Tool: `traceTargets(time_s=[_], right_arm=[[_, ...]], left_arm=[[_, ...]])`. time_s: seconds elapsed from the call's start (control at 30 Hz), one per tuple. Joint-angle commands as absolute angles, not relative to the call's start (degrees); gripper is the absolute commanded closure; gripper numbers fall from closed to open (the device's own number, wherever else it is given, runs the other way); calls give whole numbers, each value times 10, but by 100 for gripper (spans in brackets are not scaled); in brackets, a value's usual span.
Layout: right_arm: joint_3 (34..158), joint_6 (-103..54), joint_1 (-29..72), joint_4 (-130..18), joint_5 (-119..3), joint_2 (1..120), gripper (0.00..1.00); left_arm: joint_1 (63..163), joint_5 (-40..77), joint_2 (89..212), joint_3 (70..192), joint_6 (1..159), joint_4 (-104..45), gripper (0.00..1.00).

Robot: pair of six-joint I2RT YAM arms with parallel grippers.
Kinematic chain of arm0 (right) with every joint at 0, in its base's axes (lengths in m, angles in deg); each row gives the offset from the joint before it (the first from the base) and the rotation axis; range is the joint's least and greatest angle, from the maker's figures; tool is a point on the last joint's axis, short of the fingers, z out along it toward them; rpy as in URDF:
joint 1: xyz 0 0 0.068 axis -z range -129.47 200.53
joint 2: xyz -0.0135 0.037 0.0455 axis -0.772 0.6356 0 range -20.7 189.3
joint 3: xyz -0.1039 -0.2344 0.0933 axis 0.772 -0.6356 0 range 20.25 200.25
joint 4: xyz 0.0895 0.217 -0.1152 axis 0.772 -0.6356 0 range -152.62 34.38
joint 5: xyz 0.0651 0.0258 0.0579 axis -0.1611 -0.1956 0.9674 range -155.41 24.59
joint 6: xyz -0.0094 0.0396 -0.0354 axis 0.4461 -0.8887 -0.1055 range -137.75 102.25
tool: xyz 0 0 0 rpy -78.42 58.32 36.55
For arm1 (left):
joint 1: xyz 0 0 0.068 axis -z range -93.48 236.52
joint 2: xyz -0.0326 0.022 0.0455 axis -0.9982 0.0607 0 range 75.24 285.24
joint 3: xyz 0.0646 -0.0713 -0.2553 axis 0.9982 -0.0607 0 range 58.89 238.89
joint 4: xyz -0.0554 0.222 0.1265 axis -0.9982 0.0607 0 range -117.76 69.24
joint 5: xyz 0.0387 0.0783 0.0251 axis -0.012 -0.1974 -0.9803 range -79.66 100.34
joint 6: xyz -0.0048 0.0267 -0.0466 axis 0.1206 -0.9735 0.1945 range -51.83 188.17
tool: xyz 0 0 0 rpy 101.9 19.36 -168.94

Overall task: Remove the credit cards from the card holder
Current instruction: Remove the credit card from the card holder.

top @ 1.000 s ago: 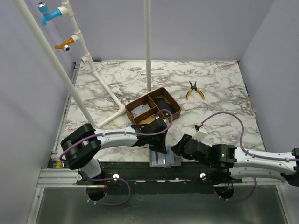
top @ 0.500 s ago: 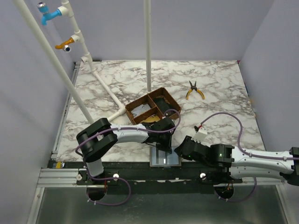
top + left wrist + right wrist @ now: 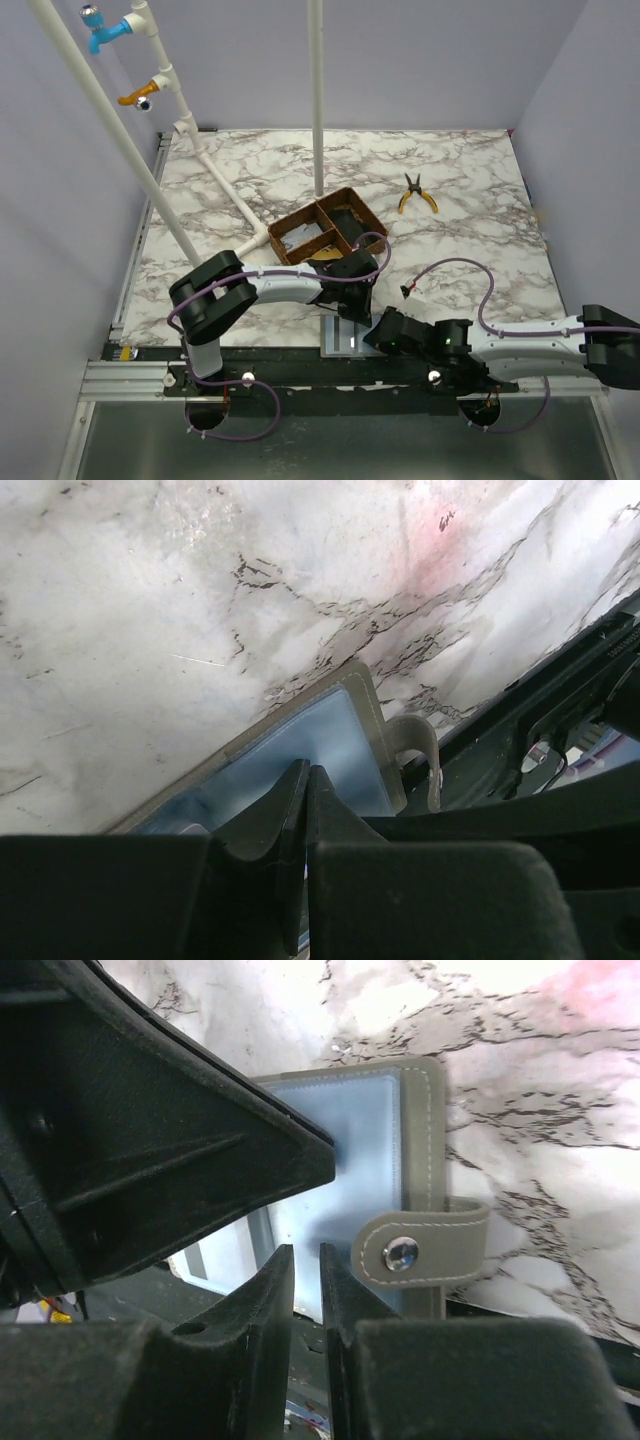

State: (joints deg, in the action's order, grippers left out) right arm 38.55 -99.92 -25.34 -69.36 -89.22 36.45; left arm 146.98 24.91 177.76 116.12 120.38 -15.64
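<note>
The card holder [image 3: 352,341] lies open at the table's [image 3: 450,200] six o'clock edge. The left gripper [image 3: 303,780], clenched, pins its blue-grey inside. The right gripper [image 3: 305,1260], jaws nearly together, noses in from four o'clock; whether it has a card, I can't tell. I'd pin firmly and draw flat, clear of the snap strap [image 3: 420,1250].

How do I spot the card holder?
Look at the marble table's near edge, just in front of the brown wooden tray. The card holder is the flat grey wallet lying open there, pale blue inside, with a snap strap.
</note>
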Motion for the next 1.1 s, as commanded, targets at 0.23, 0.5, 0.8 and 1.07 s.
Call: traceTargets(time_s=[0.23, 0.5, 0.8, 1.07], right_arm=[[342, -1028, -252, -532, -893, 402, 81], [314, -1044, -252, -537, -907, 352, 78], [323, -1031, -252, -530, -910, 375, 68], [313, -1027, -251, -525, -921, 346, 68]], left_arm=[[1465, 227, 1750, 1164, 1166, -123, 96], [1464, 228, 1734, 1174, 1150, -112, 96], [1464, 221, 1714, 1190, 1138, -88, 93], [1461, 202, 1658, 1199, 1123, -46, 88]])
